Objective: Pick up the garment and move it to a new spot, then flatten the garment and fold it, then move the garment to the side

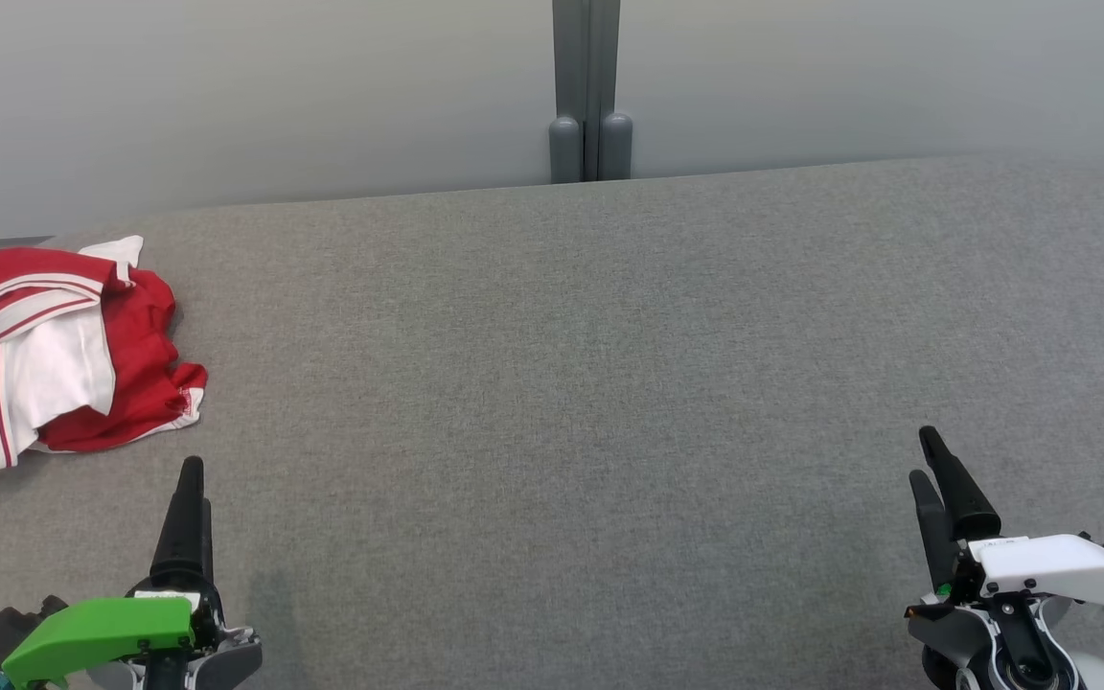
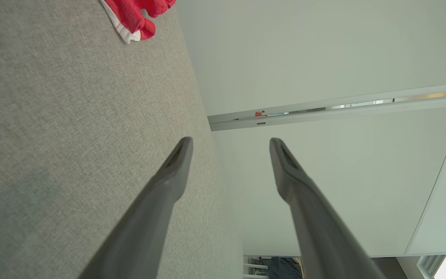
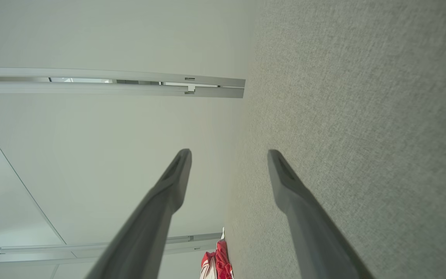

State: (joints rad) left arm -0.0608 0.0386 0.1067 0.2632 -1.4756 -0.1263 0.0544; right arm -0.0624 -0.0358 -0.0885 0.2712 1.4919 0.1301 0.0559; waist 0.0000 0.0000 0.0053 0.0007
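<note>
In the head view, the red and white garment [image 1: 63,355] lies crumpled at the left edge of the frame, on the grey fabric-covered surface [image 1: 562,383], near its far left corner. The left tool [image 1: 192,470] sits at the lower left, just below the garment and apart from it, its two dark fingers seen edge-on so the gap between them is hidden here. The right tool [image 1: 922,456] sits at the lower right, well apart from the garment, its fingers parted. A pale wall [image 1: 226,96] with a grey post [image 1: 588,96] stands behind the surface.

In the left wrist view, the left tool [image 2: 230,141] stands wide with nothing between its fingers. The surface [image 2: 72,116] takes up the left half of the frame, and a red edge of the garment [image 2: 134,15] shows at the top.

In the right wrist view, the right tool [image 3: 229,153] is also spread wide and empty. The surface [image 3: 362,116] is on the right of the frame, and the garment [image 3: 217,263] shows small at the bottom centre.
</note>
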